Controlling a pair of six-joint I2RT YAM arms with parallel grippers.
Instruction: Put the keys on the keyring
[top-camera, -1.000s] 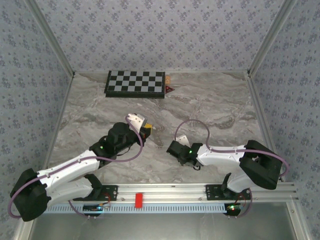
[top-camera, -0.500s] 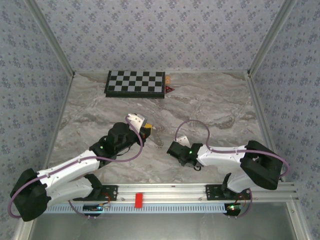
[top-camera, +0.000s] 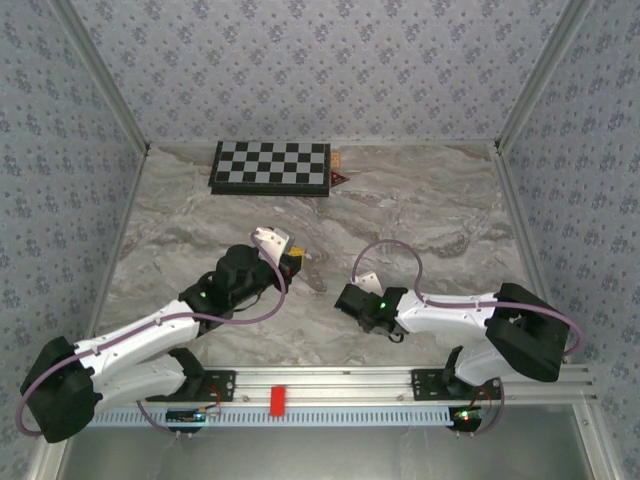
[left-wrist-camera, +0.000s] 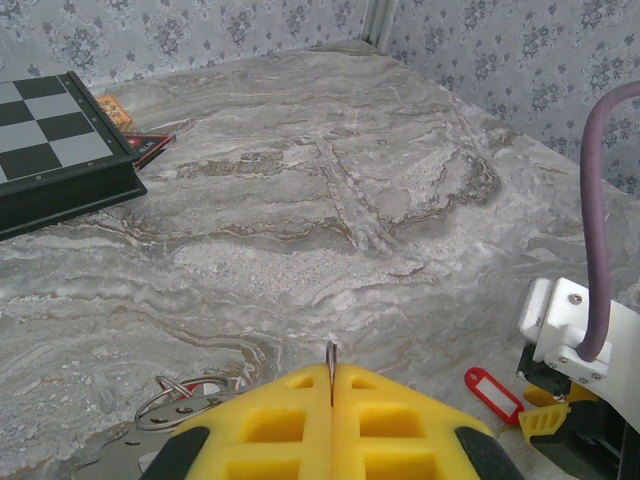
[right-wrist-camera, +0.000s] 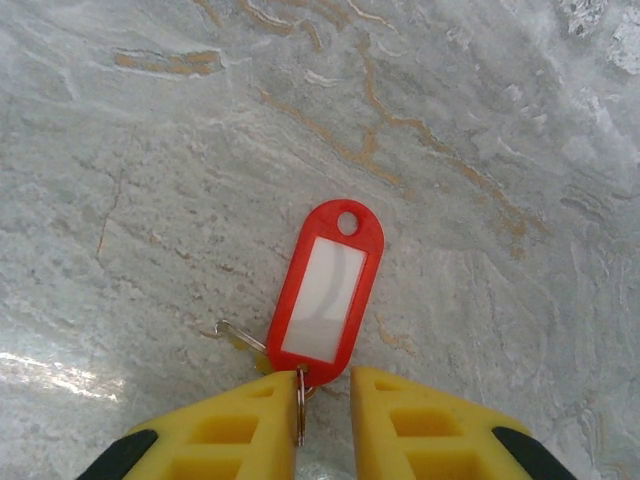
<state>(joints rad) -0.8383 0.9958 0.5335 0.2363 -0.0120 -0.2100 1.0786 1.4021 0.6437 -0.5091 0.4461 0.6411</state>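
- The red key tag lies flat on the marble table, its white label window facing up and its punched end pointing away from the right gripper.
- The tag's small metal ring sits edge-on against the inner face of the gripper's left finger. A bent bit of wire pokes out just beside the tag.
- The right claw is released: a narrow gap stands between its yellow fingers, low over the tag's near end.
- The keyring, a thin pale loop, hangs in the air from the left gripper.
- The left claw is clenched, with a metal sliver pinched upright in the seam. Whether it belongs to the keyring cannot be told.
- A chessboard lies at the far edge, well apart from both arms.
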